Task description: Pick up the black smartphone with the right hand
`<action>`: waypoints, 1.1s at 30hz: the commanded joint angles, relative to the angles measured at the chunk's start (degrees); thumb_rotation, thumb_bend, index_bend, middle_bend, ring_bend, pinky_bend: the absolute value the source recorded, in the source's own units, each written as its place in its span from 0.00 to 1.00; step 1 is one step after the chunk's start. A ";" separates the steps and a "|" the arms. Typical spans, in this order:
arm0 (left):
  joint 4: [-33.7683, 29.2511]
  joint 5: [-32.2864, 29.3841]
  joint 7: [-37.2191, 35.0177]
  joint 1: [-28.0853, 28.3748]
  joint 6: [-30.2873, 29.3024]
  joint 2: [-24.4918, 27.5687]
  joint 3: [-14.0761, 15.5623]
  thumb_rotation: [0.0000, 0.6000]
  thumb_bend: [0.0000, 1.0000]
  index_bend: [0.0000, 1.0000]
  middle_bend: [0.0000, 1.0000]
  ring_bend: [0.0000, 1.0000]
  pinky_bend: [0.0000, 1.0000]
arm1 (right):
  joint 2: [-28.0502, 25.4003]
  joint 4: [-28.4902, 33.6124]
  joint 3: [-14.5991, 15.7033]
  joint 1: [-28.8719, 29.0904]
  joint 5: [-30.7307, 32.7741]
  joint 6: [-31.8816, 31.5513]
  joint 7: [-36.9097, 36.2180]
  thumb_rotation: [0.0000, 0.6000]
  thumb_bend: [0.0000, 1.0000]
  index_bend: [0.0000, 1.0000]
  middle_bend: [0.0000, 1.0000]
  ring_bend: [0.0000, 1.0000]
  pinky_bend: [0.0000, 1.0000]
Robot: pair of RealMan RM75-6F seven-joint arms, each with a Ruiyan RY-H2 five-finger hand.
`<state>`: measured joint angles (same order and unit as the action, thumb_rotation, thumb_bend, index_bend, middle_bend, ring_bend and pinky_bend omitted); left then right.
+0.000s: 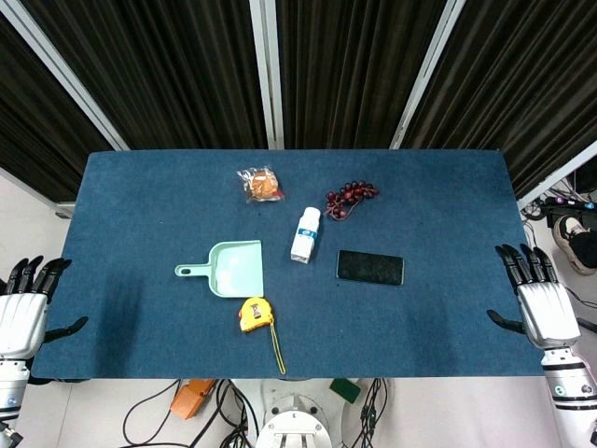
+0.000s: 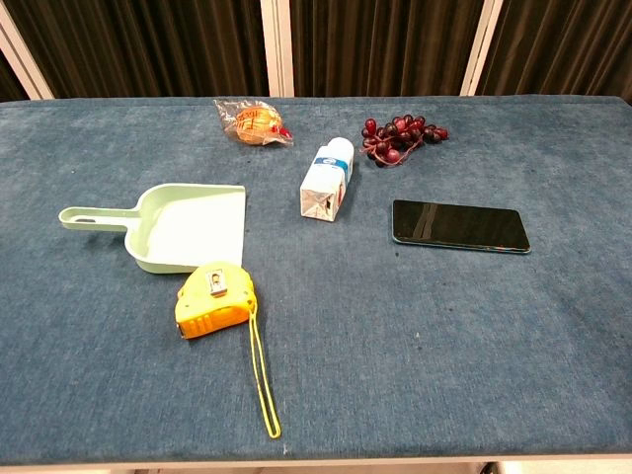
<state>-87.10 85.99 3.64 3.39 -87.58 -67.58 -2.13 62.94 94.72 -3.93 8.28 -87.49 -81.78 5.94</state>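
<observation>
The black smartphone (image 1: pixel 370 268) (image 2: pixel 460 226) lies flat, screen up, on the blue table right of centre. My right hand (image 1: pixel 537 299) hovers at the table's right edge, well to the right of the phone, fingers spread and holding nothing. At the left edge my left hand (image 1: pixel 25 308) is likewise spread and empty. Neither hand shows in the chest view.
On the blue table (image 1: pixel 140 205) lie a mint dustpan (image 1: pixel 229 269), a yellow tape measure (image 1: pixel 255 315) with its strap trailing forward, a small white carton (image 1: pixel 305 235) just left of the phone, dark red grapes (image 1: pixel 349 198) and a wrapped snack (image 1: pixel 260 184).
</observation>
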 commanded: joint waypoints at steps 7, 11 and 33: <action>0.30 0.21 -0.07 0.34 0.15 -0.43 -0.21 1.00 0.09 0.14 0.13 0.06 0.00 | 4.56 3.63 -1.39 3.91 3.30 6.08 2.19 1.00 0.22 0.17 0.10 0.00 0.08; 0.40 0.69 -0.16 0.14 -0.29 -0.63 0.02 1.00 0.09 0.14 0.13 0.06 0.00 | 8.74 4.88 -3.33 8.65 7.38 12.49 7.66 1.00 0.21 0.24 0.09 0.00 0.08; 1.52 -0.28 -0.47 0.39 1.09 -1.54 -0.01 1.00 0.09 0.14 0.13 0.06 0.00 | 31.27 -12.80 -8.37 24.06 29.40 26.05 20.76 1.00 0.21 0.36 0.09 0.00 0.06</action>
<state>-85.57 85.70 3.17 3.78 -86.48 -69.13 -2.14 93.85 82.32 -12.24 32.10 -58.33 -55.85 26.82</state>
